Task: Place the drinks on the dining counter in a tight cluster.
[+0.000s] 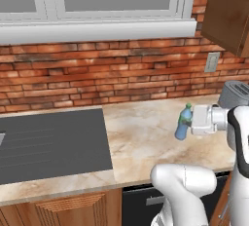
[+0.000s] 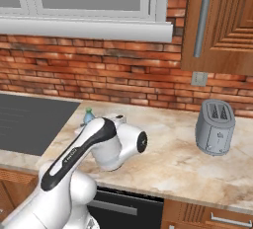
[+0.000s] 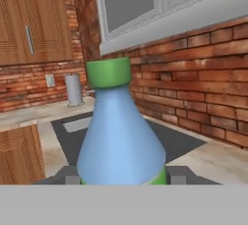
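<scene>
Bottle: small blue one with green cap, held upright in the air above the marble surface; also seen in the right base view behind the arm, and close up in the hand view.
Claw: at the bottle, coming from the bottle's right in the left base view; in the hand view its two tips sit low on either side of the bottle's body, jaws narrowed around it. The tips hold the bottle.
Cooktop: black panel to the left of the bottle, well apart, with bare marble between.
Wall: brick wall runs behind the surface; a strip of marble lies between it and the bottle.
Front edge: the surface's front edge is nearer the base than the bottle, open marble between them.
Toaster: grey toaster stands to the right, well apart from the bottle, with open marble around it.
Overhead: wooden cabinet hangs above the toaster side; window sill juts out above the brick.
</scene>
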